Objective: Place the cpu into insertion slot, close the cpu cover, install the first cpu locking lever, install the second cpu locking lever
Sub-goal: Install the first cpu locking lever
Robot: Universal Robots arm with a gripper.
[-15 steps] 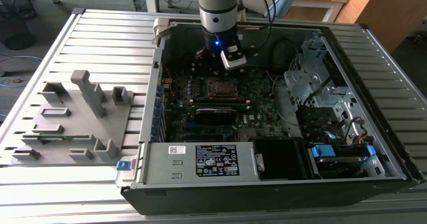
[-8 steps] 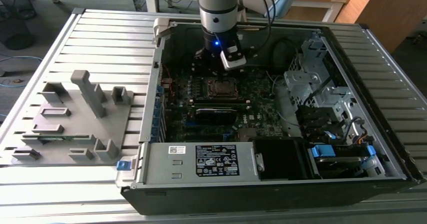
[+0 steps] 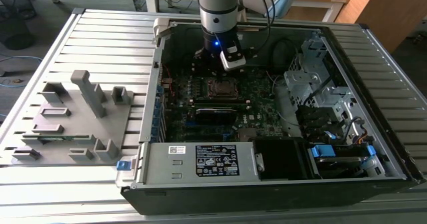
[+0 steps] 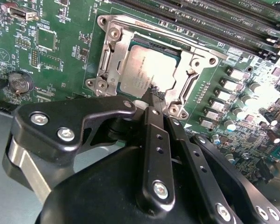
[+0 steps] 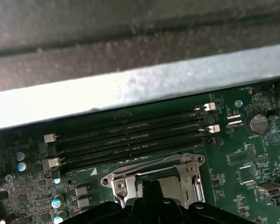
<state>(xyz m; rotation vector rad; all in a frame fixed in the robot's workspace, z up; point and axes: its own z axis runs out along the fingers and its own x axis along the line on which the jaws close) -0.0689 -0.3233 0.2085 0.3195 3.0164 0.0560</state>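
Observation:
The cpu point(image 4: 144, 70) lies flat in the insertion slot point(image 3: 223, 87), its grey top showing through the window of the cpu cover point(image 4: 107, 56). That silvery cover lies down flat around the chip. Along the socket's edge beside the memory slots runs a thin metal lever point(image 4: 177, 39). My gripper point(image 4: 154, 95) hangs just over one edge of the socket, its black fingers point(image 4: 151, 135) shut together with nothing seen between them. In the exterior view the gripper point(image 3: 223, 65) sits above the socket, towards the back of the case. The cover point(image 5: 177, 179) also shows in the first wrist view.
The open computer case point(image 3: 267, 184) lies on a slatted metal table. Long black memory slots point(image 5: 130, 135) run beside the socket, and the case's metal wall point(image 5: 130, 88) rises close behind them. A drive cage point(image 3: 313, 79) and cables fill the exterior view's right. A grey fixture point(image 3: 73, 119) stands on the exterior view's left.

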